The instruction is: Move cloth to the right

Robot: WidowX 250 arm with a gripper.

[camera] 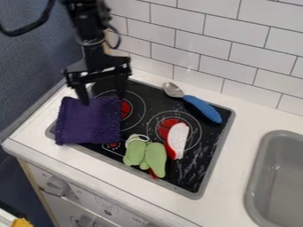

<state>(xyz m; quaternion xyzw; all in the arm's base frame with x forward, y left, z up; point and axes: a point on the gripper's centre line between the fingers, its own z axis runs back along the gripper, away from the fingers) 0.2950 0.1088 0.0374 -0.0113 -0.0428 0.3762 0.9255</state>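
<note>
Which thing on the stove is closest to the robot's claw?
The square purple fuzzy cloth: the black gripper hangs at its back edge; everything else lies farther away.

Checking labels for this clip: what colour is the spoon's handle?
The spoon's handle is blue, seen best in the camera view.

Front panel [80,197], beside the knobs [57,186]: I am seeing small printed marks [106,204], too small to tell; I am making out no legible word, number or sign.
</note>
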